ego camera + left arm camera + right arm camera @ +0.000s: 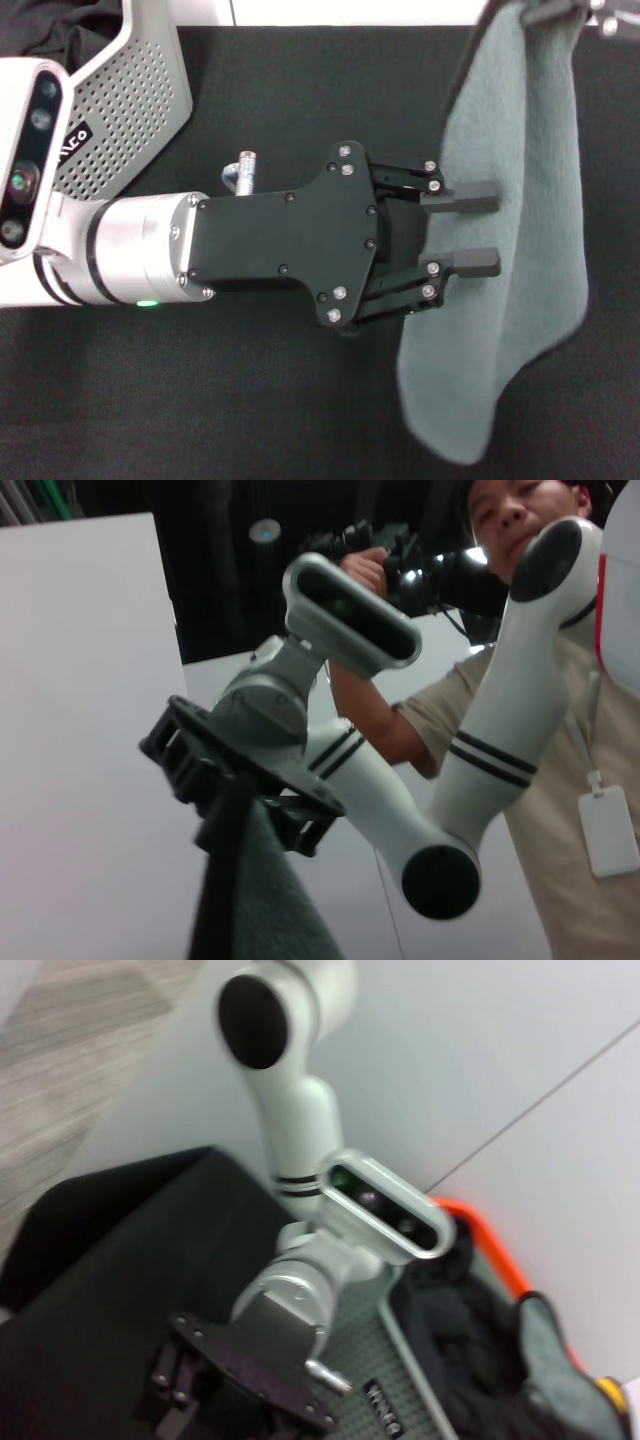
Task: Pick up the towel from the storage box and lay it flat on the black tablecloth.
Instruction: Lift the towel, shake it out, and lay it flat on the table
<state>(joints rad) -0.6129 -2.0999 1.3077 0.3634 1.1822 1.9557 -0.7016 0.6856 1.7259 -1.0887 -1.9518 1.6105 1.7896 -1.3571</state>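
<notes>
over the black tablecloth [250, 400] the right gripper [235, 775] dangles the towel [510, 250] in its pinch while the left gripper [470, 230], fingers spread, must next catch an edge.

The towel [520, 230] is soft, fuzzy grey-green cloth with a matt nap. Beneath it the black tablecloth [250, 400] is finely textured, matt fabric. The storage box [130, 100] is light-grey plastic, its wall dotted with small holes. The left tool [470, 230] has matt black plates with bright metal screws, on a brushed silver wrist.
</notes>
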